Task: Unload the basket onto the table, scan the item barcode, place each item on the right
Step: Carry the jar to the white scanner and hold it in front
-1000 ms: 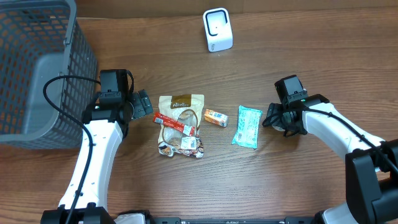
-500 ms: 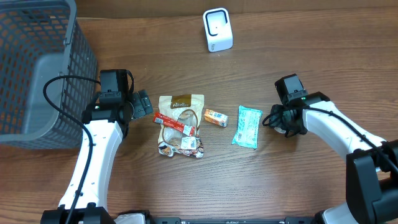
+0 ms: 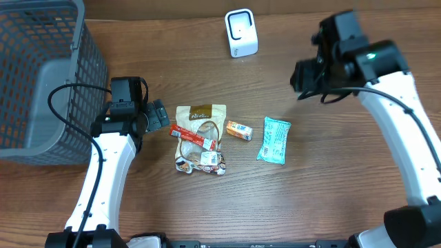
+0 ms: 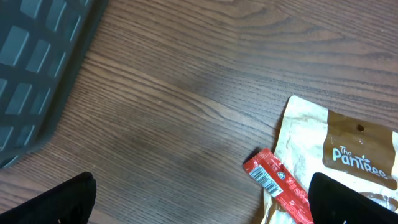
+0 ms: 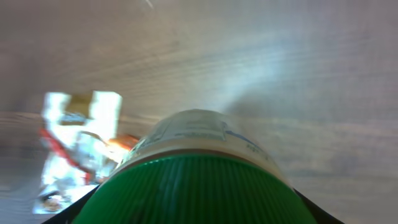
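A jar (image 5: 193, 168) with a green ribbed lid and a pale label fills the right wrist view, and my right gripper (image 5: 198, 214) is shut on it. From overhead that gripper (image 3: 307, 74) hangs raised above the table, right of the white scanner (image 3: 241, 33); the jar itself is hidden there under the gripper. My left gripper (image 3: 156, 115) stands open and empty just left of a tan pouch (image 3: 200, 113). In the left wrist view the left gripper (image 4: 202, 208) has bare wood between its fingers, with a red stick pack (image 4: 278, 185) near the right finger.
A grey mesh basket (image 3: 38, 76) takes up the far left. In the middle lie the red stick pack (image 3: 195, 136), a clear bag (image 3: 201, 158), a small orange pack (image 3: 239, 129) and a teal packet (image 3: 275, 140).
My right gripper closed on the jar beside the teal packet, then rose and swung toward the back of the table with it. The left arm has not moved.
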